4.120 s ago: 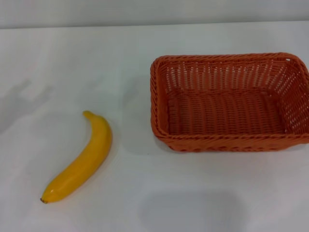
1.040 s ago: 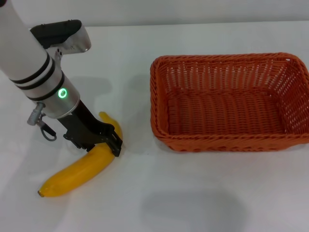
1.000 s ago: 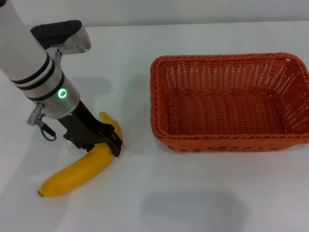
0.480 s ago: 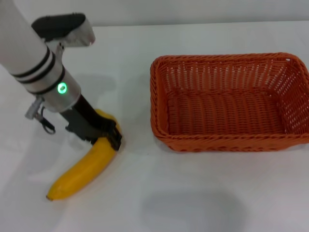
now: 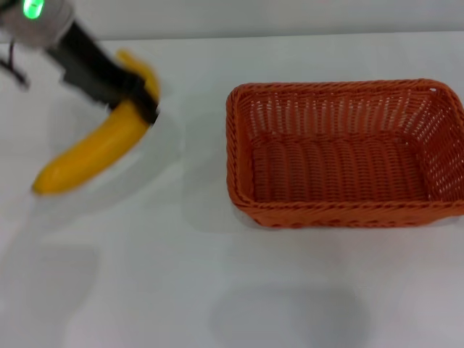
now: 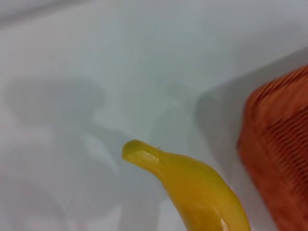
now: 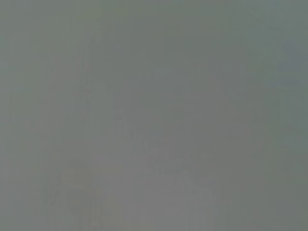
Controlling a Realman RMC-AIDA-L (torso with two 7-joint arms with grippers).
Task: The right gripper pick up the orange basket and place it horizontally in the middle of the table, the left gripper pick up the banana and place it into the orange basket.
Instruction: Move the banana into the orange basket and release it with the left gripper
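The yellow banana (image 5: 94,148) hangs in the air above the white table (image 5: 217,290) at the upper left of the head view, its long end drooping toward the left. My left gripper (image 5: 141,105) is shut on it near its upper end, the arm running off the top left corner. The left wrist view shows the banana (image 6: 192,185) close up over the table, with the orange basket (image 6: 284,154) at one side. The orange basket (image 5: 344,152) stands empty on the table at the right, long side across. The right gripper is out of view; its wrist view is plain grey.
The table's far edge meets a pale wall (image 5: 290,18) at the back. Faint shadows lie on the tabletop below the banana and in front of the basket.
My left gripper has lifted the banana off the table, up and toward the back left; half a second ago it was low by the table. The basket has not moved.
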